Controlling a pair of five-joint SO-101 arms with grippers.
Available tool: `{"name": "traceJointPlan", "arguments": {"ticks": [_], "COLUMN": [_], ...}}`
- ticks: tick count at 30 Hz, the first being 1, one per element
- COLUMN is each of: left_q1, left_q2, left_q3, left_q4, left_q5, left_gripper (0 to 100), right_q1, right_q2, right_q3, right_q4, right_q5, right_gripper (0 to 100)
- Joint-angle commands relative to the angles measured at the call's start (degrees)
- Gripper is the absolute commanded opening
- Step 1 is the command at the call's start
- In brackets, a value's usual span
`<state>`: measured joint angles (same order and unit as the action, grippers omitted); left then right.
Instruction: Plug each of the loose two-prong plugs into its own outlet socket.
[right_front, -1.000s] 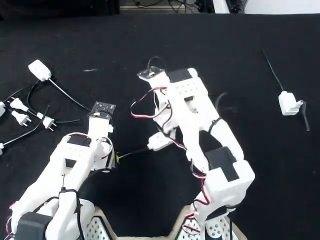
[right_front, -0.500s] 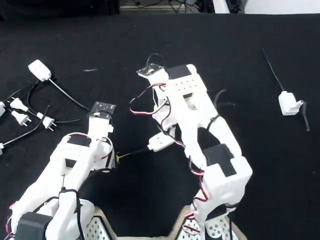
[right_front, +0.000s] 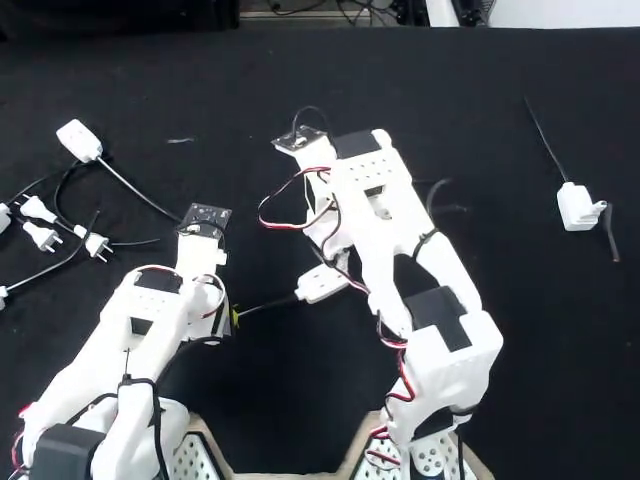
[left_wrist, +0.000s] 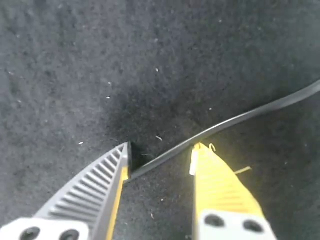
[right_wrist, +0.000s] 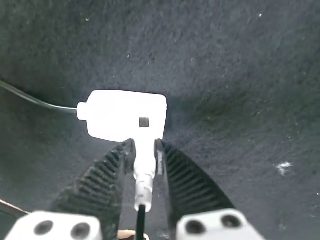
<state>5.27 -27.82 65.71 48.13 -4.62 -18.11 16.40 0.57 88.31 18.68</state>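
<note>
1. Two tools. My right tool is clamped on a white plug that meets the outlet socket at centre. My left tool gapes, with a black cable between its tips.
2. Prongs hidden; I cannot tell if they're seated.
3. On the surface are a second socket at ten o'clock, a third socket at three o'clock, and three loose plugs at nine o'clock.

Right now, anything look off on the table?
Nothing damaged or spilled. One oddity: the left gripper sits open astride a black cord, not a plug; the right gripper is shut on a white plug at the socket.
</note>
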Motion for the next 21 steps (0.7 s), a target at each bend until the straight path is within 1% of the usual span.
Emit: {"name": "traceJointPlan", "arguments": {"ticks": [1, 7, 11, 15, 18, 21], "left_q1": [-0.2, -0.2, -0.3, -0.2, -0.3, -0.4], "left_q2": [0.3, 0.3, 0.3, 0.3, 0.3, 0.3], "left_q3": [0.0, 0.0, 0.0, 0.0, 0.0, 0.0], "left_q4": [-2.3, -2.3, -2.3, -2.3, -2.3, -2.3], "left_q5": [1.0, 1.0, 1.0, 1.0, 1.0, 1.0], "left_gripper": [20, 20, 20, 20, 20, 20], "right_q1": [-0.8, -0.7, -0.1, 0.1, 0.1, 0.1], "right_q2": [-0.6, -1.5, -7.9, -13.3, -13.2, -10.9], "right_q3": [-2.0, -2.0, 0.8, 7.1, 9.8, 9.8], "right_q4": [-0.5, 1.2, 0.9, -2.5, -5.5, -6.2], "right_q5": [-0.4, -0.5, -0.5, -0.4, -0.5, -0.5], "right_gripper": [1.1, 1.1, 1.1, 1.1, 1.1, 1.1]}}
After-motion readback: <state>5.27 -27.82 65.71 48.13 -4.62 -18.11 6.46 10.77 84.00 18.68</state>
